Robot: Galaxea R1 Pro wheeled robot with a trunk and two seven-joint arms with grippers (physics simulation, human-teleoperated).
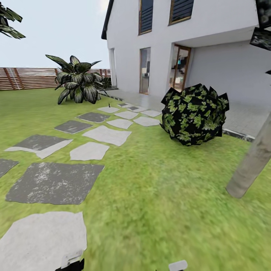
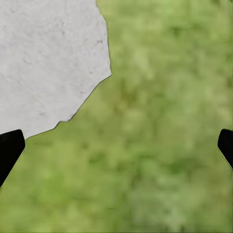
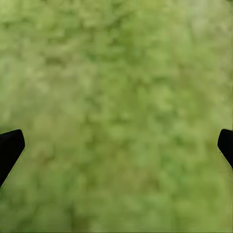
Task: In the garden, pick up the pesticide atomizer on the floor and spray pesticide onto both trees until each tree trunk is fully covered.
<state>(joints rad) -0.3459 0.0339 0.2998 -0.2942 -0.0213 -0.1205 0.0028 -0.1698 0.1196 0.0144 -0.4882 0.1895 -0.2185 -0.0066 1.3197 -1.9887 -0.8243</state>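
Observation:
One thick pale beige-grey tree trunk (image 1: 251,162) leans up along the right edge of the head view, with dark jagged foliage (image 1: 262,26) high above it. The pesticide atomizer is out of view. My left gripper (image 2: 116,150) is open, its black fingertips (image 2: 9,148) far apart over grass and the edge of a pale paving stone (image 2: 46,63). My right gripper (image 3: 116,150) is open too, with bare green lawn (image 3: 116,97) between its fingertips (image 3: 9,148). Small parts of both arms peek in at the bottom of the head view.
Grey and white stepping stones (image 1: 56,182) run from the near left toward the white house (image 1: 195,45). A round dark leafy bush (image 1: 194,114) sits ahead right. A short palm (image 1: 77,81) stands by the brown slat fence (image 1: 26,78). Open lawn (image 1: 158,203) lies ahead.

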